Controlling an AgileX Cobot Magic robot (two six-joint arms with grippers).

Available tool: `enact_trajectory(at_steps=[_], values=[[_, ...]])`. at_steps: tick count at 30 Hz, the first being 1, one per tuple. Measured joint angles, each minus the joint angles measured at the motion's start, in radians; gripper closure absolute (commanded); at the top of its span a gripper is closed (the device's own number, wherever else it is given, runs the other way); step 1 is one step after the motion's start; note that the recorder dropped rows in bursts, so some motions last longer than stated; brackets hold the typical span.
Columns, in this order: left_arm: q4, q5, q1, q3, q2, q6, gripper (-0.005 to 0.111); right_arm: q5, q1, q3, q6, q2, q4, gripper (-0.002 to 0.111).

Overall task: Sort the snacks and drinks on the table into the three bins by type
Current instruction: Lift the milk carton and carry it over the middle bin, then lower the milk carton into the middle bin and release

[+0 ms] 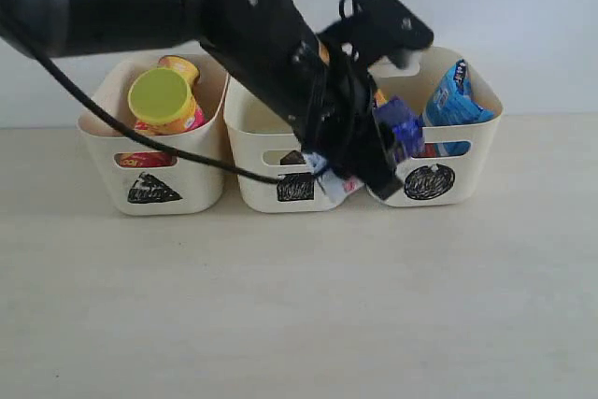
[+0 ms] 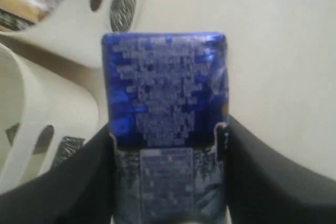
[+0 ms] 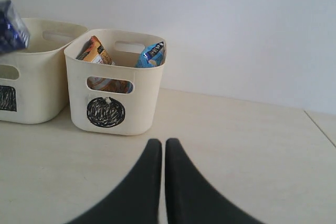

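At the back of the counter, three cream bins stand in a row against the wall: the triangle bin, the square bin and the circle bin. The left arm reaches across in front of the square bin. The left gripper holds a shiny blue carton, with a finger pressed on each side of it. The carton is clear of the counter, up in the air by the front rims where the square and circle bins meet. In the right wrist view it shows just above the near edge of the square bin.

The pink canister, with its lime lid facing the camera, leans in the triangle bin, and the yellow canister sits behind it. The blue bag and the orange bag stick up out of the circle bin.

The right gripper hangs high over bare counter, well apart from the bins, with its fingers closed together and nothing between them.
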Motion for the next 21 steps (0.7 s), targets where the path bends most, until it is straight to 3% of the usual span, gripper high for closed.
enact_trajectory(at_steps=[12,21], values=[[-0.033,-0.170,0.121,0.003,-0.076,-0.262,0.103,-0.002,0.000,0.000,0.000,0.000,0.000,0.108],[-0.036,-0.465,0.186,0.076,-0.076,-0.379,0.103,-0.002,0.000,0.000,0.000,0.000,0.000,0.108]])
